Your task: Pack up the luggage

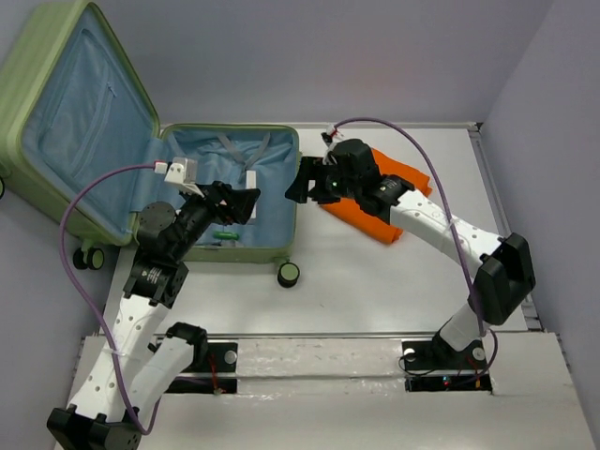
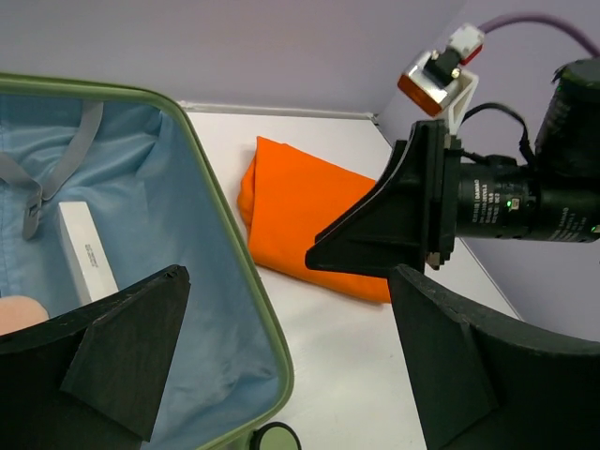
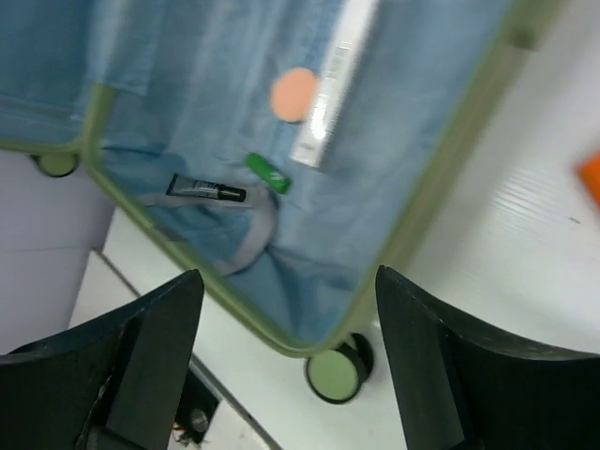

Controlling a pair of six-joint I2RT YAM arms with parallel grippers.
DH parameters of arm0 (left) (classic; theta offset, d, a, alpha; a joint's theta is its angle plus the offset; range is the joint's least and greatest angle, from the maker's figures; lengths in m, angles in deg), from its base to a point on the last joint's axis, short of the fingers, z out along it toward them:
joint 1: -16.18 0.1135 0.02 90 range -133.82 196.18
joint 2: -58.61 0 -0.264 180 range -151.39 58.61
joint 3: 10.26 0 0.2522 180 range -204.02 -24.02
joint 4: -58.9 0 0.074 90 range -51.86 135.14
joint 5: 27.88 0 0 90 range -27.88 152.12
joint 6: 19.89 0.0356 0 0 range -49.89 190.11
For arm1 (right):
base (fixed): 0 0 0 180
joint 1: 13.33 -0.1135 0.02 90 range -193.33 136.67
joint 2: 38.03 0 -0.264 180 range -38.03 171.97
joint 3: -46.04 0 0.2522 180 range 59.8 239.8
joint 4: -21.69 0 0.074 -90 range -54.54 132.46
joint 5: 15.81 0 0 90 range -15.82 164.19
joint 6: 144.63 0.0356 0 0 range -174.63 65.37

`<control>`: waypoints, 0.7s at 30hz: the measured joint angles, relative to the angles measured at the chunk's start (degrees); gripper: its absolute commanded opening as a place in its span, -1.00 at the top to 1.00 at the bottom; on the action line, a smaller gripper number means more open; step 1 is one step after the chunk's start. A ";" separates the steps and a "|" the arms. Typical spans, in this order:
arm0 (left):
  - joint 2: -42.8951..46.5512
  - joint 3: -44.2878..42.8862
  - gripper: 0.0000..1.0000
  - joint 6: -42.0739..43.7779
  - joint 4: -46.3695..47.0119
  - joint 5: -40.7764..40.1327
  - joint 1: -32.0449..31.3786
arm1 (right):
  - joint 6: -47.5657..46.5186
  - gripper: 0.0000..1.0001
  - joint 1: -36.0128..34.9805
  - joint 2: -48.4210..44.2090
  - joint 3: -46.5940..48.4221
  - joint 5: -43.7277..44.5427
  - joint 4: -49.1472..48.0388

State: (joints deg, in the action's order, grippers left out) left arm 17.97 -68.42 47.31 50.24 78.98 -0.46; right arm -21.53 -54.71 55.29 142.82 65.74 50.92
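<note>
The luggage (image 1: 244, 255) lies open on the left of the table (image 1: 375, 291). The left gripper (image 1: 242, 206) hangs over its right half, jaws spread wide and empty. The right gripper (image 1: 300, 185), also parted and holding nothing, hovers just right of the luggage, above the near-left end of an orange cloth (image 1: 361, 223).

the suitcase (image 1: 75, 131) lid runs off the top edge; the right arm (image 1: 441, 225) covers part of the orange cloth (image 1: 360, 221).
</note>
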 measured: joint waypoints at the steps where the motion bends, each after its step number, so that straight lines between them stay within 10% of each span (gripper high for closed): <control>1: 0.07 0.00 -0.98 0.00 -0.02 0.02 0.00 | 0.15 -0.58 0.79 -0.68 -1.64 0.61 0.39; 9: 0.00 0.00 -0.98 -0.20 -0.02 0.66 -0.13 | 1.51 -0.99 19.63 -13.77 -24.52 9.84 1.57; 21: -3.23 0.00 -0.98 -1.05 1.09 4.13 -0.13 | 6.47 -1.00 39.60 -9.75 -43.76 1.90 -11.76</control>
State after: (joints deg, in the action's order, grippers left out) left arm 14.74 -68.42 46.26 51.33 83.11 -0.59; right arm -15.06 -15.11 45.54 99.07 67.64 39.16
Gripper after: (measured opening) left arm 0.989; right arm 0.995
